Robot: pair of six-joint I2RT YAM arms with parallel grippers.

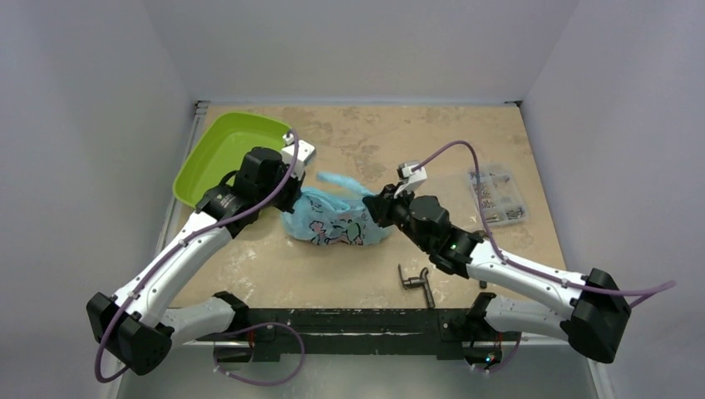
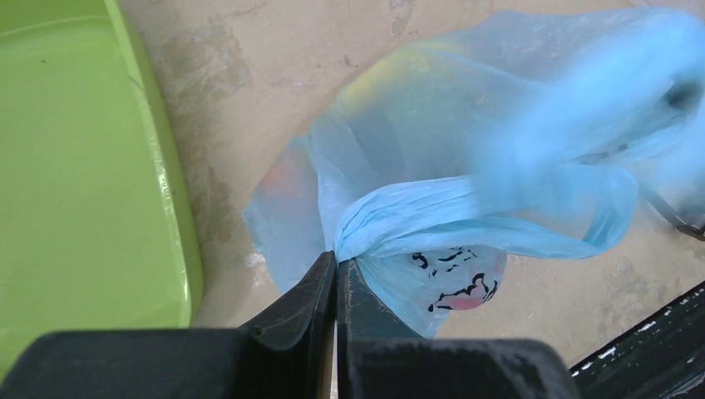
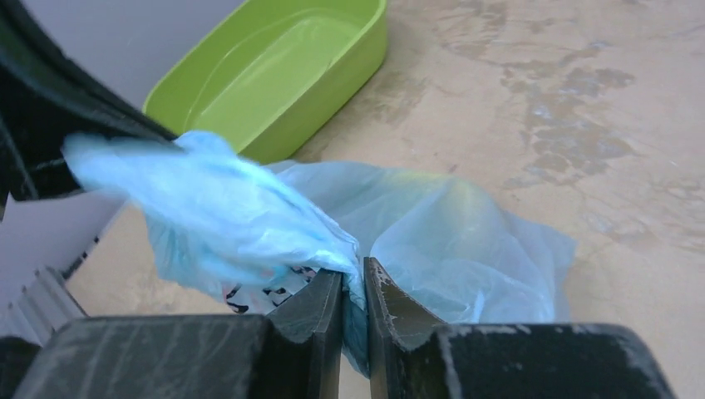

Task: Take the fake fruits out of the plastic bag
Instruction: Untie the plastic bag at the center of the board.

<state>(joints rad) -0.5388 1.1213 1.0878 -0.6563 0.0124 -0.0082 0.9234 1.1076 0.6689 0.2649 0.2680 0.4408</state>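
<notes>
- The plastic bag [image 1: 337,223] is lying crumpled on the table [image 1: 366,133], near the middle, between the two grippers. Its light-blue film is showing pink and black cartoon prints.
- The left gripper [image 2: 335,264] is pinching a gathered fold of the bag at the bag's left end. Its fingers are sitting almost together, with only the thin bunched film between them.
- From that pinch, a twisted blue handle loop [image 2: 499,220] is stretching away to the right in the left wrist view.
- The right gripper [image 3: 353,276] is gripping the bag's right end. Its fingers are standing a narrow slit apart, and the film is filling that slit.
- A blurred flap of the bag [image 3: 224,212] is rising in front of the right wrist camera, toward the left arm.
- A yellow tint [image 2: 391,79] and a reddish-orange tint [image 2: 287,176] are showing through the film. Which of the fake fruits these are cannot be told.
- The lime-green tray [image 1: 218,154] is sitting at the far left of the table, close beside the bag and apart from it.
- A clear parts box [image 1: 497,195] is lying to the right, well apart from the bag.
- A small metal tool [image 1: 416,281] is lying near the front edge.
</notes>
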